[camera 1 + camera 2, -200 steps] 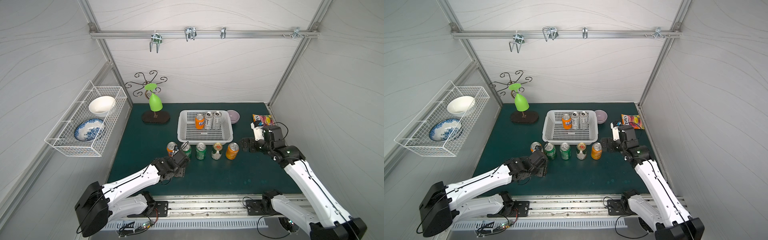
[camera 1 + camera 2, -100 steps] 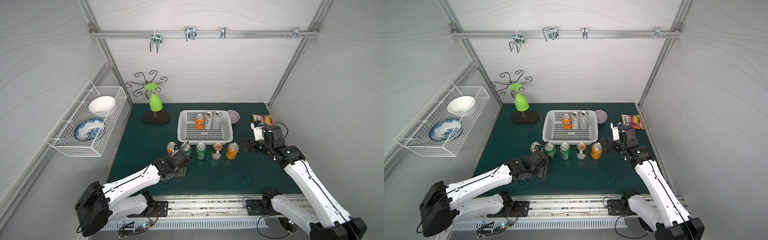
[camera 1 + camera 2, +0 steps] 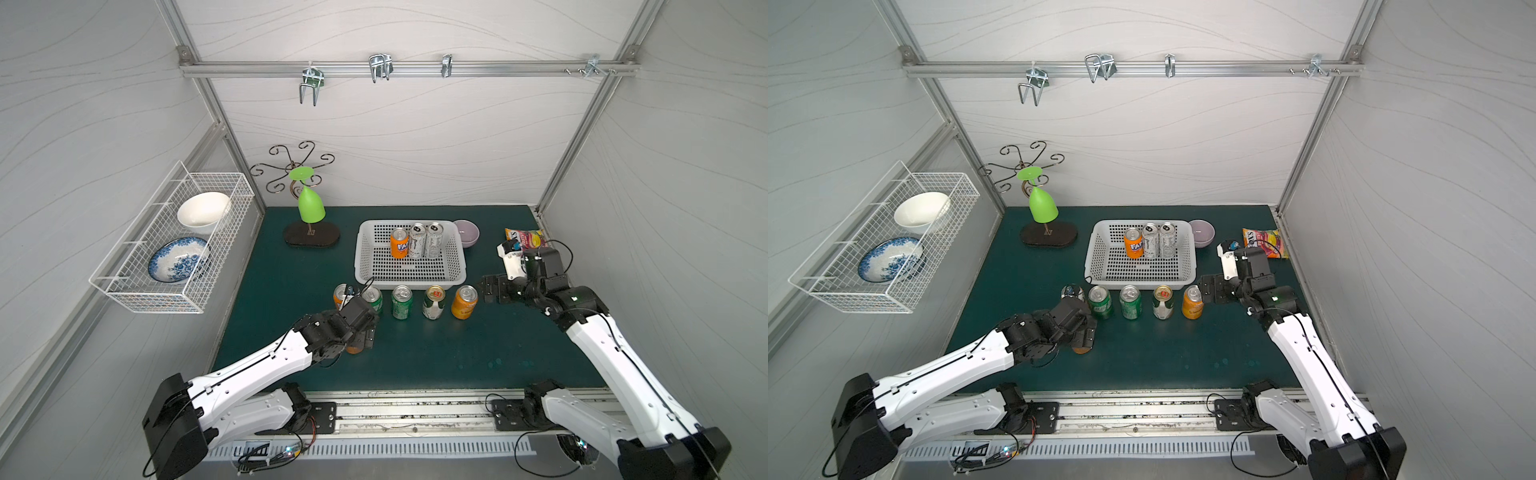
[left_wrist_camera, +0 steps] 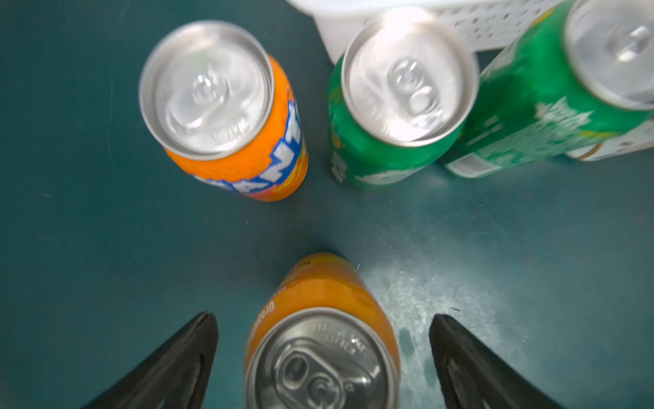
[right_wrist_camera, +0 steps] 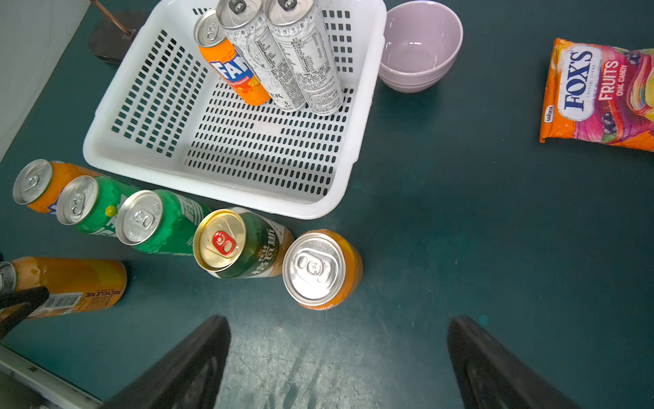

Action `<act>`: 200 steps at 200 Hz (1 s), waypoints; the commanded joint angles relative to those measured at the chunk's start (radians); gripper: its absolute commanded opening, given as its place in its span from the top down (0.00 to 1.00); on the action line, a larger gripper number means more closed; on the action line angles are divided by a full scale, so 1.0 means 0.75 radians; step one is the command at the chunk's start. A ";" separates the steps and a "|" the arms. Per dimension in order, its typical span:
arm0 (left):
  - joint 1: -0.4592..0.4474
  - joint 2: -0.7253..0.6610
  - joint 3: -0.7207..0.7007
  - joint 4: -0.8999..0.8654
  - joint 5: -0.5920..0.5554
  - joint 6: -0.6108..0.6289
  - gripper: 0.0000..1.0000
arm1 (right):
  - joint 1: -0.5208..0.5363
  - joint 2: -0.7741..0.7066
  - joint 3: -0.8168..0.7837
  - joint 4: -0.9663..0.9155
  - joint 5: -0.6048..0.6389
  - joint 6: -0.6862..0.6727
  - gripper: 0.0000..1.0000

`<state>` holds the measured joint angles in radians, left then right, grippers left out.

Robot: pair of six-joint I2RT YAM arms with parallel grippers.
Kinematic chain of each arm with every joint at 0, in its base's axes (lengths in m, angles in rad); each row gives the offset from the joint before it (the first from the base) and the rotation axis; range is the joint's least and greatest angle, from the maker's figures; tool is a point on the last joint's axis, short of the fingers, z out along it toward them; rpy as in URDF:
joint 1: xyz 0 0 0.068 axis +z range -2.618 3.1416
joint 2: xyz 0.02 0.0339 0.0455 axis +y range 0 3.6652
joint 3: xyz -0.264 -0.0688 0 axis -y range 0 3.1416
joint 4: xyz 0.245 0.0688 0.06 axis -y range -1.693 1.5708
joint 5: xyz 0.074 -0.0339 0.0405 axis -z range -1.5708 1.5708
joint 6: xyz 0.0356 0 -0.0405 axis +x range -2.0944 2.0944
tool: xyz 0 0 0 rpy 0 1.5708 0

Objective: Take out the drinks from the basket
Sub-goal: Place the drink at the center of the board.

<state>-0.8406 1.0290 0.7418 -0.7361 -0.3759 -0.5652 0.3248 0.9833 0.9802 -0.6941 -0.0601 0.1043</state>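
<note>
The basket (image 3: 363, 257) sits mid-worktop (image 3: 519, 353) with three drinks upright together at its far side: a Fanta can (image 5: 233, 70) showing "FAN", a slim can (image 5: 262, 60) and a second slim can (image 5: 304, 60), both silver with print too fine to read.

Five more stand in a row just in front of its near rim. They are a left-end can (image 4: 226, 117), orange, reading "ANT", then a green can (image 4: 396, 102) and a second green can (image 4: 552, 117). Next come a gold-top can (image 5: 233, 244) with a red tab and Chinese characters, and an orange right-end can (image 5: 318, 269). This row stands between the left hand and the basket.

In front of the row's left end stands a front can (image 5: 74, 283), orange, marked "RECYCLE ME". The left hand (image 4: 322, 318) is spread wide around it, with a clear gap on each side. The right hand (image 5: 338, 325) is also spread wide and empty, over bare worktop just beside the right-end can.

A lilac bowl (image 5: 421, 46) sits just beside the basket's far right corner. A candy bag (image 5: 598, 95) reading "FOX'S FRUITS OVAL CANDY" lies flat near the right wall. At far left a stand (image 3: 311, 237) carries a green glass (image 3: 311, 205) upside down. A wall rack (image 3: 137, 291) holds a white bowl (image 3: 203, 210) and a blue dish (image 3: 178, 259).
</note>
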 commanded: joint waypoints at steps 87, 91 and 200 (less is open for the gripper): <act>0.184 -0.038 0.312 -0.062 0.047 0.263 0.02 | -0.004 0.340 0.314 -0.043 -0.124 -0.177 0.01; 0.215 -0.045 0.317 -0.060 0.064 0.273 0.02 | -0.003 0.357 0.327 -0.042 -0.124 -0.187 0.01; 0.748 -0.110 0.265 -0.023 0.437 0.414 0.02 | 0.133 0.911 0.952 -0.183 -0.142 -0.439 0.01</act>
<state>-0.3256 0.9596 0.9482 -0.7799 -0.1429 -0.2790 0.4004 1.5921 1.5925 -0.7666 -0.1520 -0.1669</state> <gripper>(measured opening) 0.986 0.991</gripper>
